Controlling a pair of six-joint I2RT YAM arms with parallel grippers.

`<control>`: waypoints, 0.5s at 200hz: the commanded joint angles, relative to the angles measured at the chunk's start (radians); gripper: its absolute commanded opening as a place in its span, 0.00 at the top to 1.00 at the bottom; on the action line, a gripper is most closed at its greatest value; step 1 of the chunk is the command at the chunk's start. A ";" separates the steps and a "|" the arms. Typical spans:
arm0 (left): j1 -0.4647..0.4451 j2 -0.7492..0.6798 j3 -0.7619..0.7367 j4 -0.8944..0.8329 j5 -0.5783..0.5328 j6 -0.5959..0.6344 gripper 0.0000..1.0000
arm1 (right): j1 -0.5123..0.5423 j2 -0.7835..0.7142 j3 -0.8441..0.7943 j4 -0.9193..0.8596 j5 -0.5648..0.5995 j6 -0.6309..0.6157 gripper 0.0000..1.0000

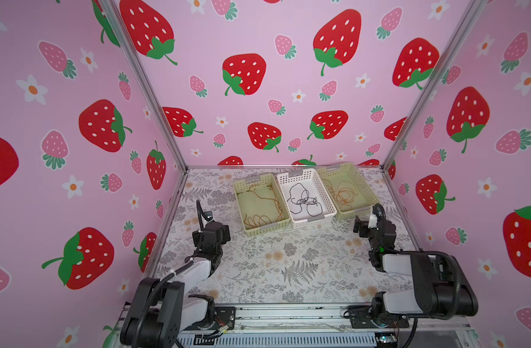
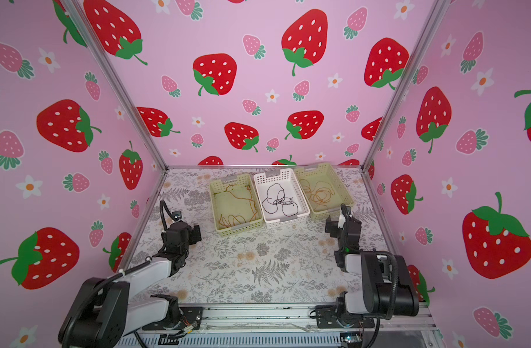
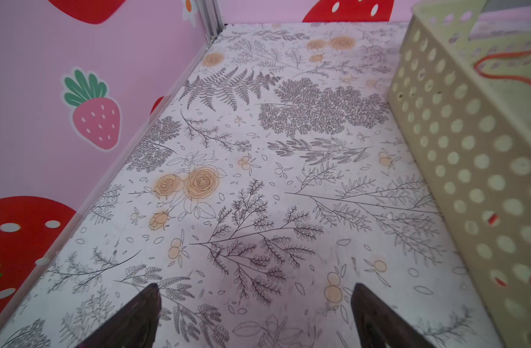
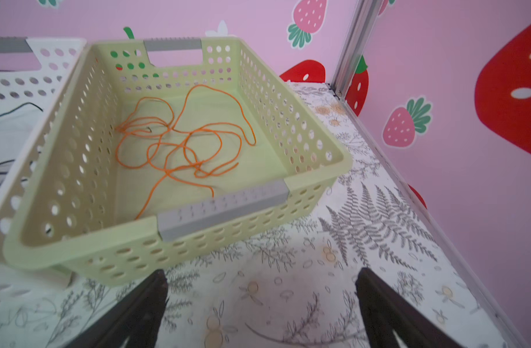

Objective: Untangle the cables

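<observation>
I have both tools low over the floral table: the left gripper has its jaws spread on nothing, and so does the right gripper (just short of the right green basket). Each cable lies loose in its own basket at the back. The brownish-orange cable is in the left green basket, the black cable in the white basket between, and the orange cable in the right green one.

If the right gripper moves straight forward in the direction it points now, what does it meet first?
Probably the near wall of the light green basket that holds the orange cable. If it tilts down more than it seems, the right gripper touches the table first.
</observation>
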 commanded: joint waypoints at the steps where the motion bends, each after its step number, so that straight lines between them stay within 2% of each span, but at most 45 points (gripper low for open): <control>1: 0.023 0.096 0.032 0.329 0.103 0.083 0.01 | 0.004 0.094 -0.046 0.315 -0.109 -0.026 0.01; 11: 0.071 0.150 0.010 0.421 0.159 0.057 0.00 | 0.009 0.154 -0.097 0.502 -0.133 -0.035 0.01; 24: 0.136 0.233 -0.018 0.542 0.267 0.017 0.00 | 0.010 0.098 -0.083 0.370 -0.129 -0.049 0.01; 33: 0.152 0.282 -0.013 0.602 0.294 0.011 0.00 | 0.010 0.130 -0.071 0.403 -0.131 -0.039 0.01; 43: 0.154 0.257 0.048 0.442 0.330 0.023 0.00 | 0.009 0.125 -0.041 0.332 -0.137 -0.040 0.01; 48: 0.152 0.260 0.078 0.379 0.346 0.036 0.03 | 0.009 0.115 -0.019 0.269 -0.136 -0.046 0.01; 62: 0.151 0.277 0.114 0.347 0.362 0.042 0.03 | 0.034 0.134 -0.017 0.307 -0.083 -0.051 0.01; 100: 0.149 0.276 0.115 0.341 0.350 0.038 0.03 | 0.042 0.129 -0.004 0.267 -0.072 -0.059 0.01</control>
